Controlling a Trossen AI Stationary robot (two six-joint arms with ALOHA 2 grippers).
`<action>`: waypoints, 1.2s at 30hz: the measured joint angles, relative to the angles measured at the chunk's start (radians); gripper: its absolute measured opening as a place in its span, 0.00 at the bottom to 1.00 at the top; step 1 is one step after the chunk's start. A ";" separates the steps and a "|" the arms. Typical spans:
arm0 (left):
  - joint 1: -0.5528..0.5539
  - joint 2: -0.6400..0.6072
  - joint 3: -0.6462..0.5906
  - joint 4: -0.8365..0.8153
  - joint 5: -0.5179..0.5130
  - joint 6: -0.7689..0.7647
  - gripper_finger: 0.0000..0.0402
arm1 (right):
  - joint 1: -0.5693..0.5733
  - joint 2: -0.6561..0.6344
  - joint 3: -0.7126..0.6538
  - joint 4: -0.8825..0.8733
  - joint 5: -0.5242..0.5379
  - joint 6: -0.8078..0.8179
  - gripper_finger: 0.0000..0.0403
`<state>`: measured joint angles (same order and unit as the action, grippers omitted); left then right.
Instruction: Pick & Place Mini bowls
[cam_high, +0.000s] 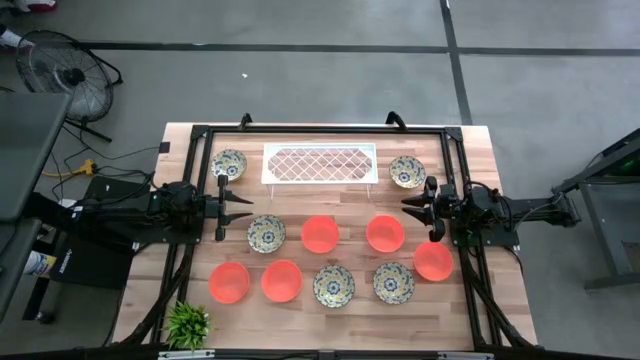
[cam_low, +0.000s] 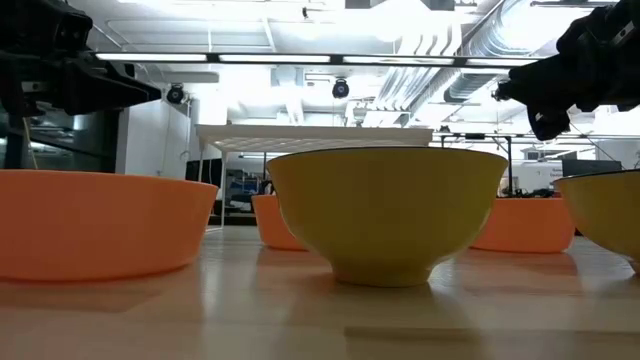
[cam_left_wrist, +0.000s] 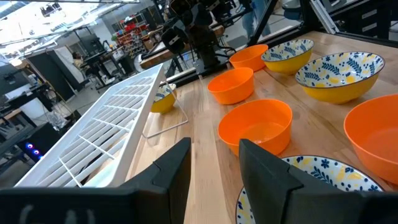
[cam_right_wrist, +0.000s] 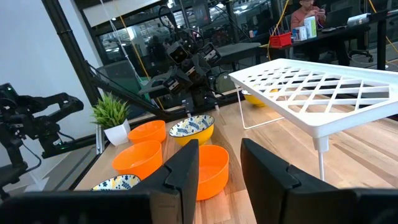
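Patterned bowl cut by edge behind left fingers; person tiny, indistinct.

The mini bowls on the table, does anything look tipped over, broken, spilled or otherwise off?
Nothing stands out. All ten mini bowls sit upright on the table, rims up: two patterned ones flank the white tray, the rest lie in two loose rows nearer the front. None is stacked, cracked or overturned, and the tray stands level on its legs.

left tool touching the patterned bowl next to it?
Apart. The high view shows bare wood between the left tool and the patterned bowl; the left wrist view shows its open fingers holding nothing.
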<state>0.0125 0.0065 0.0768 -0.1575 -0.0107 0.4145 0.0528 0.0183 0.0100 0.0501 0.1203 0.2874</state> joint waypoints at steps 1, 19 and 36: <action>0.000 0.000 0.000 0.000 0.000 0.000 0.33 | 0.000 0.000 0.000 0.000 0.000 0.000 0.27; 0.000 0.000 0.000 0.000 0.000 0.000 0.33 | 0.000 0.000 0.000 0.000 0.000 0.000 0.27; 0.000 0.000 0.000 0.000 0.000 0.000 0.33 | 0.000 0.000 0.000 0.008 0.000 0.079 0.27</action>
<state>0.0126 0.0065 0.0766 -0.1575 -0.0107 0.4145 0.0528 0.0182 0.0104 0.0579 0.1207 0.3662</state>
